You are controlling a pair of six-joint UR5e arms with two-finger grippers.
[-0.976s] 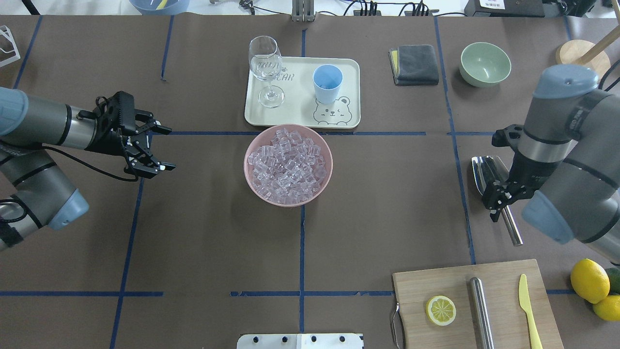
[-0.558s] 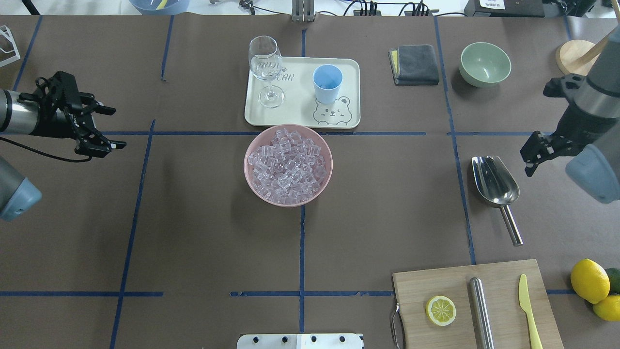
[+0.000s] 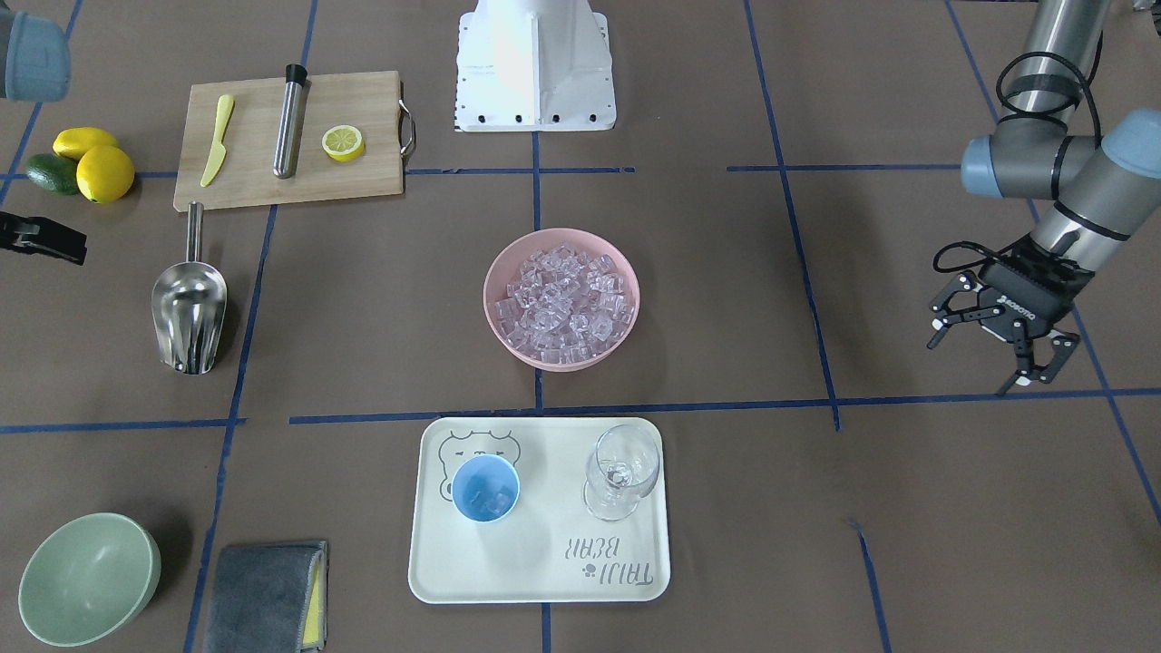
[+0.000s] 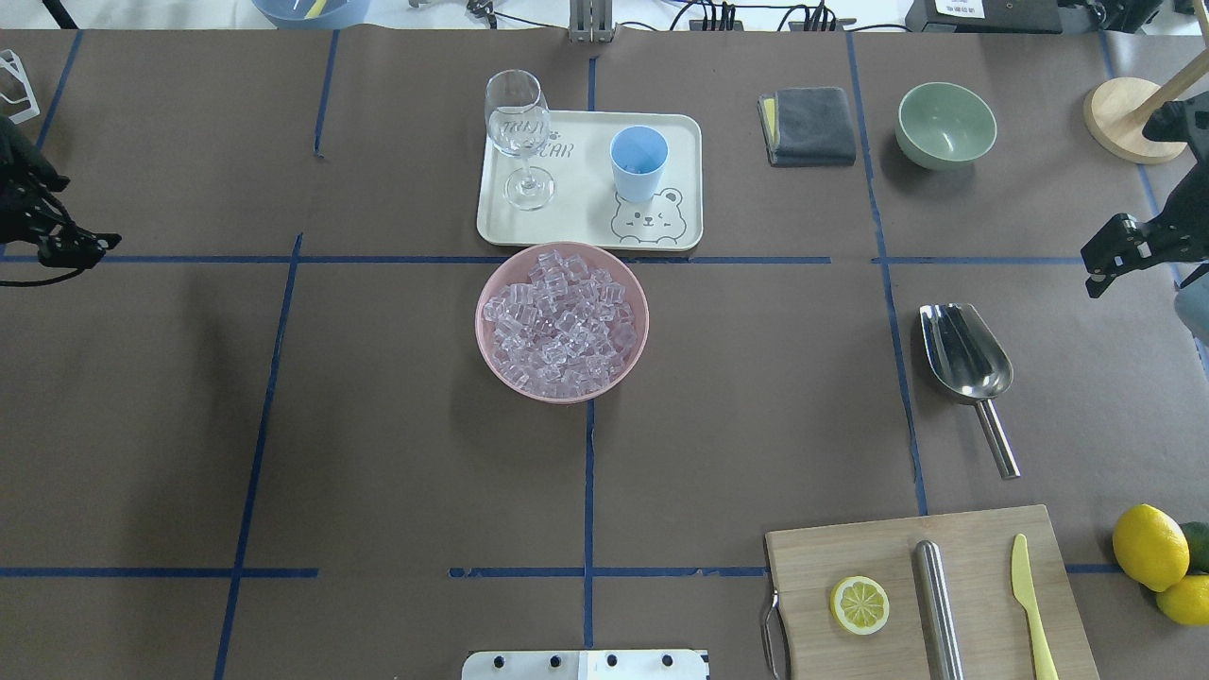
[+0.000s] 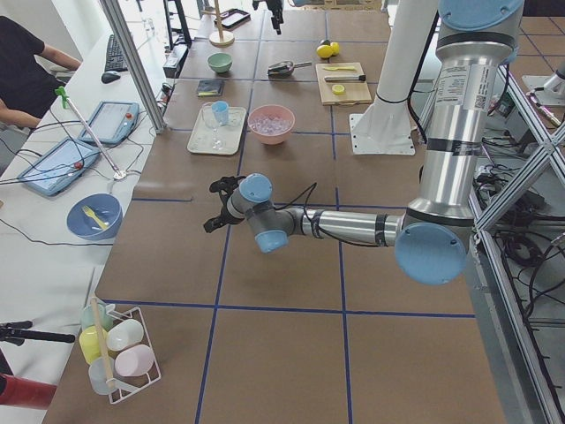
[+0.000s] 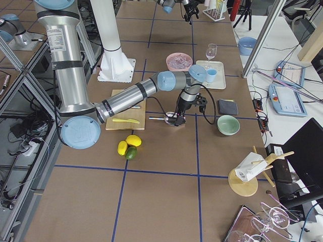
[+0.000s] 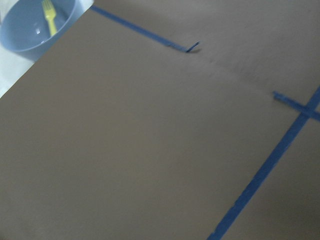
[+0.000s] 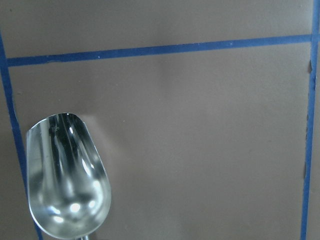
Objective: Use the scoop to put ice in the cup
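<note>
- Brown paper counter [image 4: 378,425], blue tape lines; my scoop [image 4: 963,354] lies flat on my right side, nothing holding it.
- Left pincer [image 3: 984,363] hangs spread wide, empty; the right pincer [image 4: 1110,260] is spread wide too.
- For another load I'd take the rod handle squarely and keep the trough level.
- Pink bowl [image 3: 626,331] is heaped with ice [image 3: 562,304]; the cup [image 3: 485,488] on the tray [image 3: 544,580] seems to hold a few cubes.
</note>
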